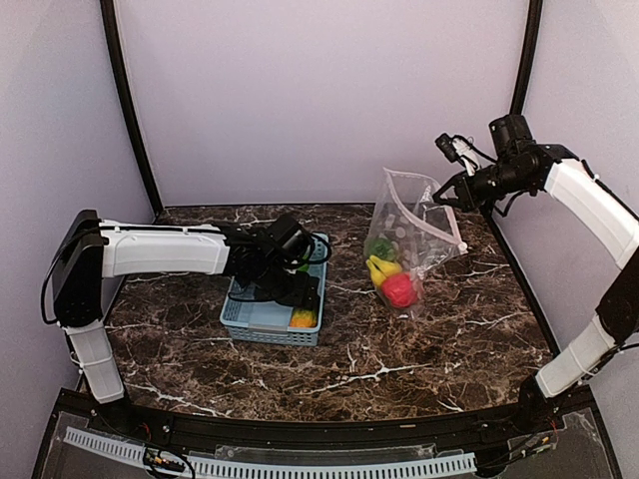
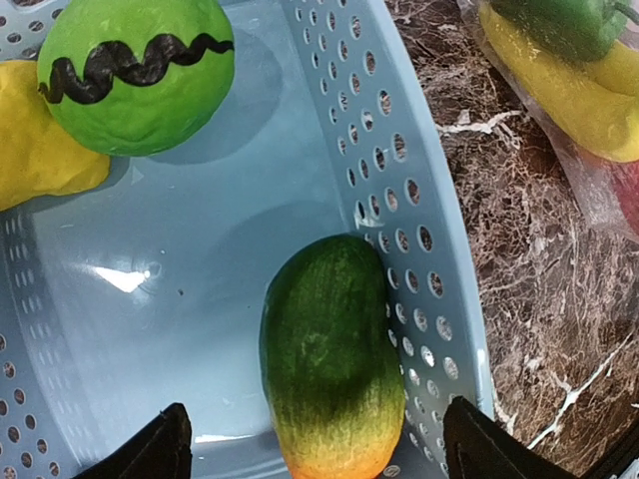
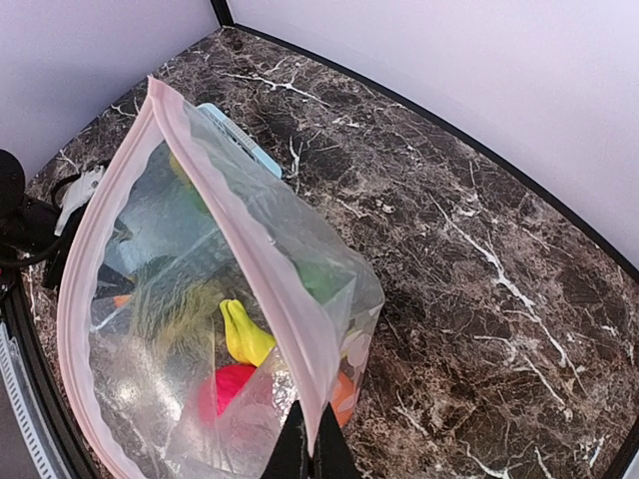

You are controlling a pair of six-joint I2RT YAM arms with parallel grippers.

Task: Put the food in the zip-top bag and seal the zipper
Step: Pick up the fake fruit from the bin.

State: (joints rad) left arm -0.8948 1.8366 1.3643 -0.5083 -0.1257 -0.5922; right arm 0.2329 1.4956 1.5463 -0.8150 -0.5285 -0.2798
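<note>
Left hand (image 2: 319, 454) gapes over green-orange fruit (image 2: 329, 349) in basket (image 2: 419, 200); right hand (image 3: 312, 449) pinches zipper (image 3: 250, 249) of zip-top bag (image 3: 180, 329).

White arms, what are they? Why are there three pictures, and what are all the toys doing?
They are two robot arms bolted to a dark marbled table. The big picture looks down from above. The other two come from little cameras on each wrist. The right gripper pinches the pink edge of a clear bag, holding it up. Inside lie a toy banana, a red ball and a green pepper. The left gripper is open, hovering inside a blue basket over a dark green fruit with an orange end. A striped green ball and a yellow piece sit there too.
</note>
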